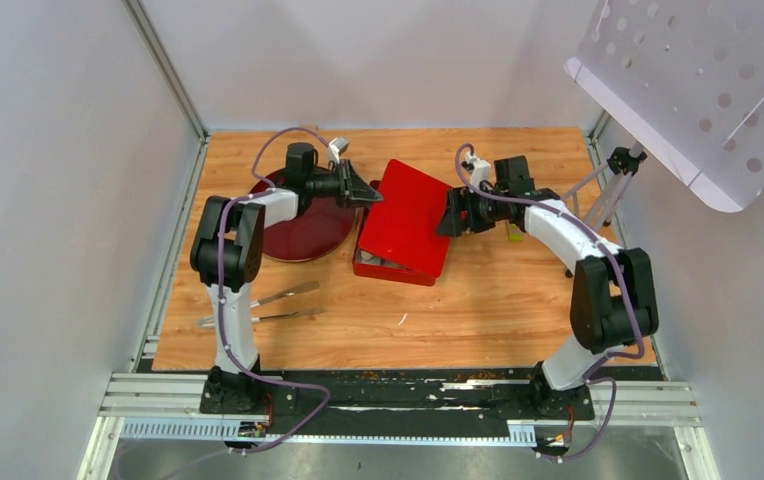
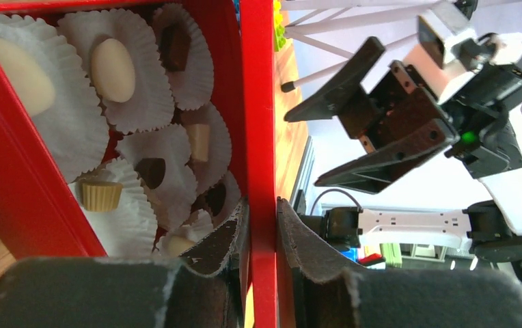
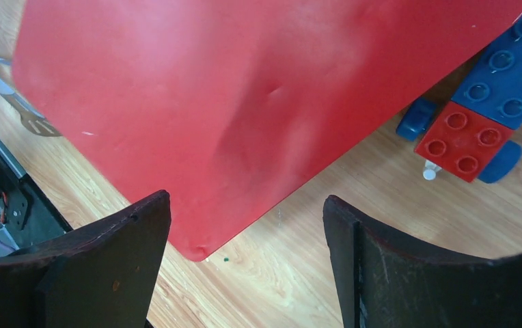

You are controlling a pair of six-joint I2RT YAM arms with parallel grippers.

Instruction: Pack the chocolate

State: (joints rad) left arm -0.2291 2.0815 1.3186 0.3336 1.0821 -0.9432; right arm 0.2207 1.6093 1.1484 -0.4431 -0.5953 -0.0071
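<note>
- From the top view, the red tin (image 1: 388,268) sits mid-frame on the wooden table (image 1: 498,300), its lid (image 1: 408,215) tilted over it and covering nearly all of the inside; no chocolate shows from up there
- My left wrist view shows what the top view hides; the chocolate (image 2: 113,68) lies inside the tin, filling the upper left of that frame; pale cream lumps and dark brown ones each sit in white crinkled paper cups (image 2: 74,116), packed close together
- My left gripper (image 2: 262,201) is pinching the lid's edge; the red edge runs as a band straight up the middle of that frame, with one finger tight on each side of it
- The same view catches my right gripper (image 3: 246,198) at the upper right, jaws spread wide, beyond the lid's edge and holding nothing
- My right wrist view confirms this; both fingers stand apart at the bottom corners of the frame, with the lid's smooth red outer face across the top and bare wood between them
- Only this view shows the blue and red toy blocks (image 3: 497,89) on the table, at the upper right, partly behind the lid
- The top view shows the dark red plate (image 1: 303,235) left of the tin, under my left arm, and the metal tongs (image 1: 278,296) lying below it
</note>
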